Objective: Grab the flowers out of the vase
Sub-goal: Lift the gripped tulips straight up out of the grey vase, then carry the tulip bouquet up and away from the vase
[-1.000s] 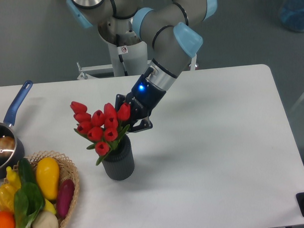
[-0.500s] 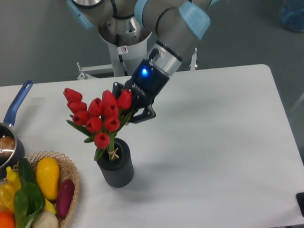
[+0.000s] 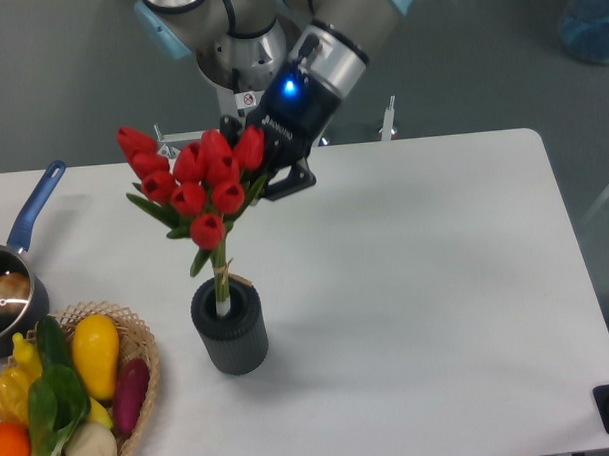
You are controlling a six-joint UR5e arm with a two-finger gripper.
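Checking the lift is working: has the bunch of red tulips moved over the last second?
Yes. The red tulip bunch has risen out of the ribbed dark grey vase, stem ends still inside.

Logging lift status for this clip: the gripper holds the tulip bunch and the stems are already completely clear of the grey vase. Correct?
Not quite. The gripper does hold the flowers, but the camera view shows the stem ends still dipping into the mouth of the vase, so they are not yet clear.

Bystanders at the table's left edge
A wicker basket [image 3: 144,349] of vegetables sits near a blue-handled saucepan [image 3: 14,280] holding something pale, perhaps food, on the white table [image 3: 437,283].
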